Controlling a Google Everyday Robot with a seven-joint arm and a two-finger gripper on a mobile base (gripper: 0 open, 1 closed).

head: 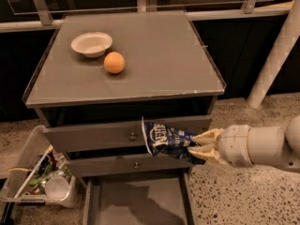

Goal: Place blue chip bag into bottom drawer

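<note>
Camera view: gripper is pinching the blue chip bag, which is jutting to its left; lowered toward the bottom drawer beneath, the free end could snag the middle drawer.
</note>
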